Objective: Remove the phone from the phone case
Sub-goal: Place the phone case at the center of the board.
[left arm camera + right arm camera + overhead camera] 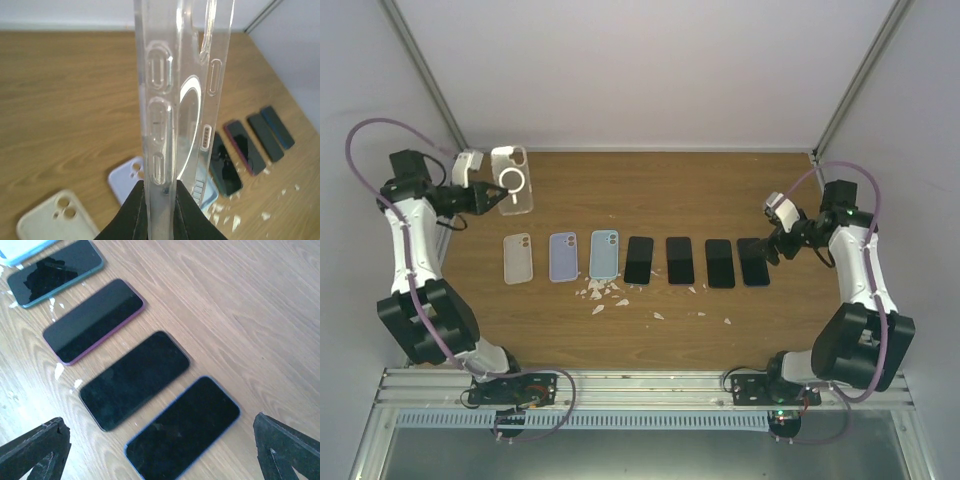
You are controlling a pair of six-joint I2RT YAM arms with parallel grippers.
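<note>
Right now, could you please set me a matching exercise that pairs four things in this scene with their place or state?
Things:
1. clear case
2. white case
3. blue-rimmed phone
4. right gripper

Places or states:
A. left end of the row
B. open, holding nothing
C. clamped in the left gripper
D. right end of the row

Pairs: 1-C, 2-A, 3-D, 4-B

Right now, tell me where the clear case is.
In the top view, the clear case is at the far left, pinched by the left gripper, beyond the white case.
</note>
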